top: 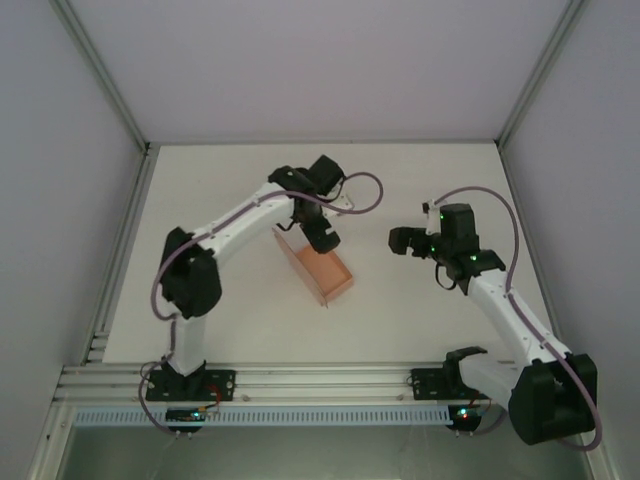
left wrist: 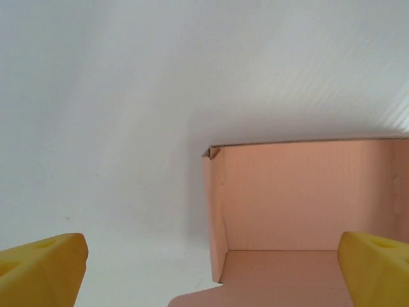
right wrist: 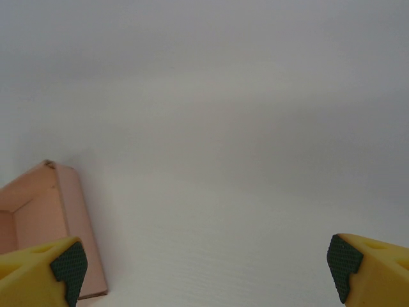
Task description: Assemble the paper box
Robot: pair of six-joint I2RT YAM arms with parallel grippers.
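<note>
Hovering over the far end of the paper box (top: pixel 318 268), we are holding our left gripper (top: pixel 322 238) with its yellow fingers (left wrist: pixel 41 268) spread wide, gripping nothing. One finger is hanging outside the box's wall, the other over its floor. The box is sitting on the white table (top: pixel 420 190) as a salmon-pink open tray, walls standing up. We are holding our right gripper (top: pixel 398 240) to the box's right, well apart from it, fingers also spread wide and empty.
</note>
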